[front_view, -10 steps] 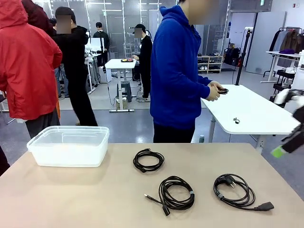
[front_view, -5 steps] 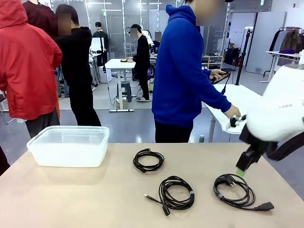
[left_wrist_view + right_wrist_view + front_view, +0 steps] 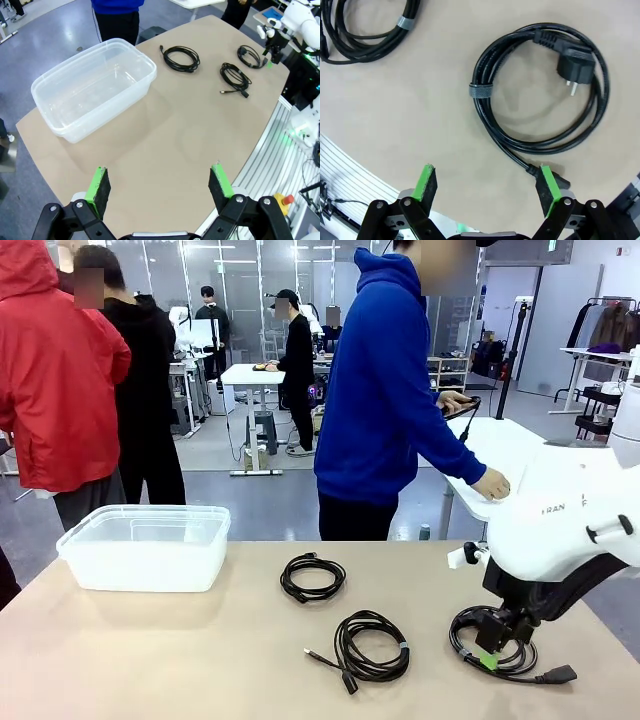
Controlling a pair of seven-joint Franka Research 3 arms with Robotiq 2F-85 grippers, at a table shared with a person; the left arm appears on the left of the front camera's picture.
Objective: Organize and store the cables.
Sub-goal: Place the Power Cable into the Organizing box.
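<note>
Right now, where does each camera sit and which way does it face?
Front view: fixed between the arms, facing across the table at a person in blue; the right pincer hangs over the power cable.
Left wrist view: high over the table, looking down past the open left pincer at the bin.
Right wrist view: low, looking straight down between its own pads.
Front and right wrist share the power cable.

Grey floor (image 3: 270,505), white tables (image 3: 250,375), glass partitions (image 3: 240,280)
</note>
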